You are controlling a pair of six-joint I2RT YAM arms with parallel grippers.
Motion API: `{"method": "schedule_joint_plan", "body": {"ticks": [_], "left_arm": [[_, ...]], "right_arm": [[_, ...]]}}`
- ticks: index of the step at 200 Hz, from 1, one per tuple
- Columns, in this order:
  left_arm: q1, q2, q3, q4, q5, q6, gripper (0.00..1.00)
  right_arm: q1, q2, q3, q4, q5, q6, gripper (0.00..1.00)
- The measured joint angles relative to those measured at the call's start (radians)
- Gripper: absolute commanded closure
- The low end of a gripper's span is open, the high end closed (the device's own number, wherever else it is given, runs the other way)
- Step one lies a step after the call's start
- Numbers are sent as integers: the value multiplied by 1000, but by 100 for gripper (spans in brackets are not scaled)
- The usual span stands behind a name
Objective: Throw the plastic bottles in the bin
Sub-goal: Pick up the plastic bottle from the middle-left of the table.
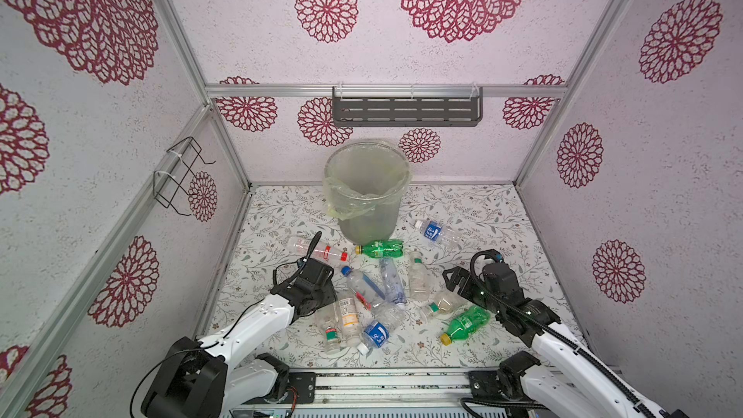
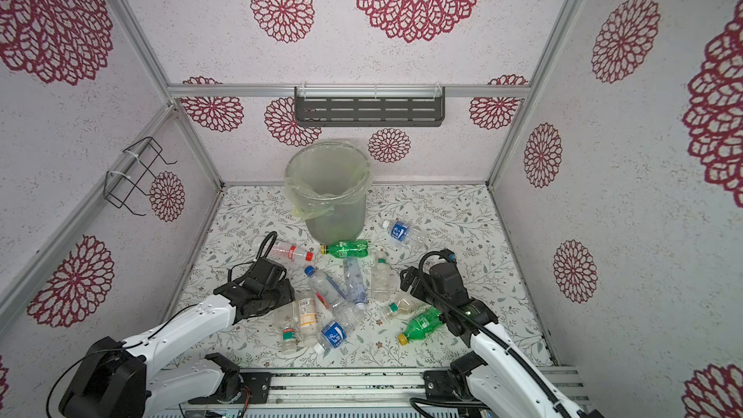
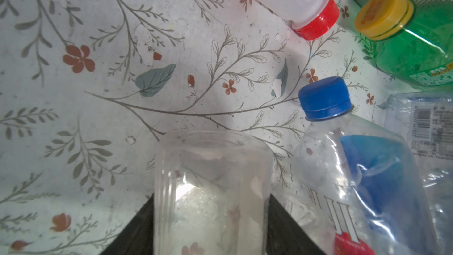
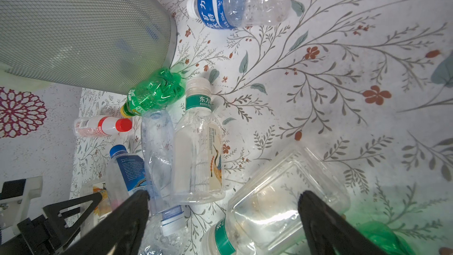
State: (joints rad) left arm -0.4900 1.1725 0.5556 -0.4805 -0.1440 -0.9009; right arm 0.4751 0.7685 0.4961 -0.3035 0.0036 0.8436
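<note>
1. Left wrist view: the left gripper [image 3: 212,207] has its dark jaws set against both sides of a clear, ribbed plastic bottle [image 3: 210,168] lying on the floral-patterned table [image 3: 98,94]. I judge this the grasp step.
2. The next move calls for a lift clear of the blue-capped bottle [image 3: 323,99] just beside it. Then comes a carry to the tall translucent grey-green bin with a yellowish liner [image 1: 368,215], upright at the table's back.
3. The right gripper [image 4: 224,193] is spread wide and holds nothing. It hangs over a squarish clear bottle with a green neck band [image 4: 282,192].
</note>
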Motion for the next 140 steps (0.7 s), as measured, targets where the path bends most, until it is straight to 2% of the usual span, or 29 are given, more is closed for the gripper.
{"method": "schedule_joint_plan", "body": {"ticks": [13, 50, 111, 140], "left_arm": [[0, 0, 0, 0, -2, 1, 44], [0, -27, 0, -20, -8, 8, 43], [5, -225, 22, -93, -39, 6, 46], [22, -276, 70, -129, -41, 10, 46]], "right_arm": [[0, 0, 0, 0, 0, 3, 1], [0, 1, 0, 0, 0, 7, 1], [0, 0, -1, 1, 1, 15, 1], [0, -10, -15, 3, 1, 23, 1]]}}
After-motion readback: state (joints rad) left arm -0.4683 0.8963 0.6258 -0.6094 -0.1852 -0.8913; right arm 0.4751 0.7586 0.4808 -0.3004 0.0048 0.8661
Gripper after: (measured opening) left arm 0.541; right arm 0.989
